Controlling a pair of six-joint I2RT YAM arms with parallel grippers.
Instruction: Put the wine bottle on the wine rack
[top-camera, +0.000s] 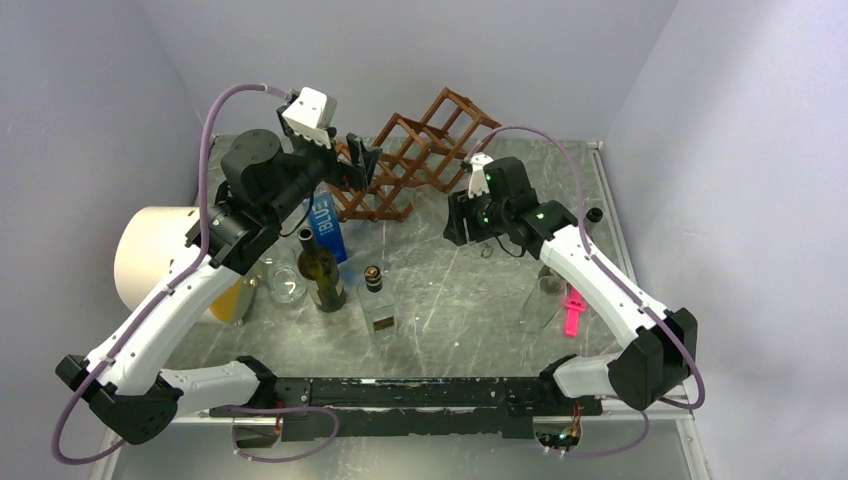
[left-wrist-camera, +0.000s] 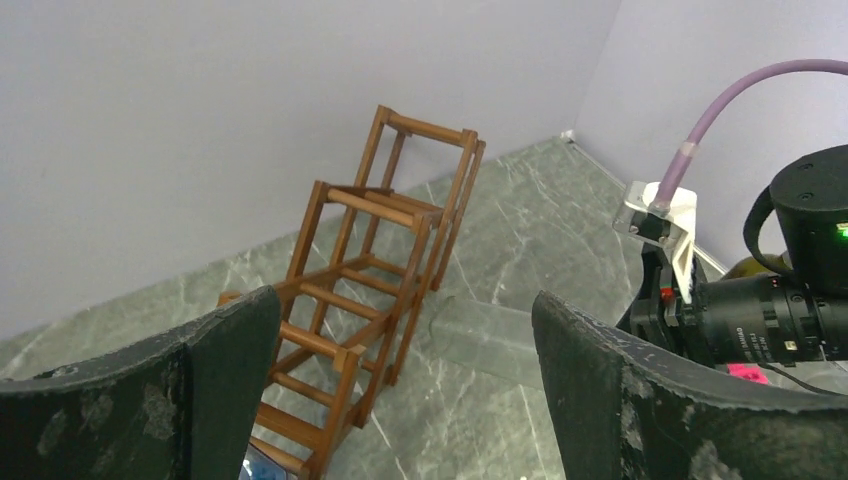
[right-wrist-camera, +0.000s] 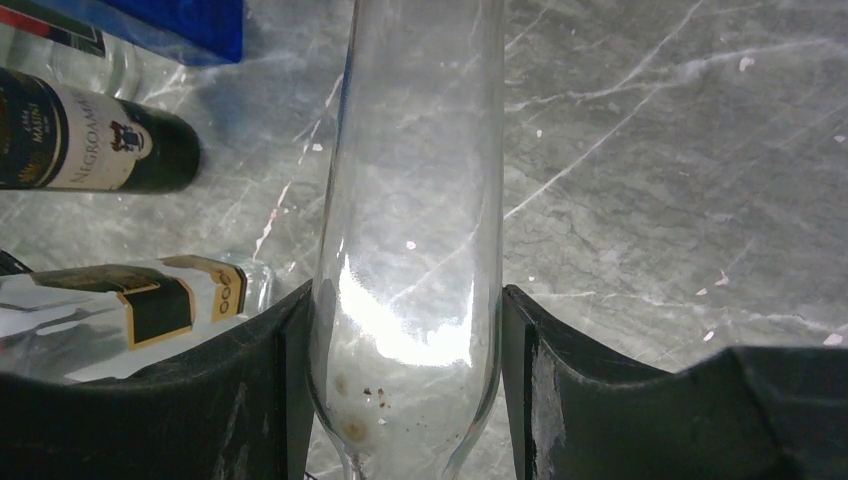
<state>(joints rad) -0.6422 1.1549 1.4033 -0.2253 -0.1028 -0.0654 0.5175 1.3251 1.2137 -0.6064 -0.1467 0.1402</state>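
Black jaws of the left gripper (left-wrist-camera: 405, 305) are standing spread wide and holding nothing. The reddish-brown wooden open-frame wine rack (left-wrist-camera: 370, 290) is sitting straight ahead of them, just beyond their tips. Further right, the right gripper (right-wrist-camera: 405, 330) is standing roughly half closed, its pads (right-wrist-camera: 250, 400) pressing both flanks of the clear glass wine bottle (right-wrist-camera: 410, 200). The bottle is running out past the fingertips above the grey marbled table (right-wrist-camera: 650, 150) and is not yet lying in any cell. Doing this step well probably means lining the bottle's long axis up with one cell before pushing, feeding it in slowly, and releasing only once the rails are carrying it. The glass looks slick and the rack looks light, so the free left jaws could be bracing the frame.
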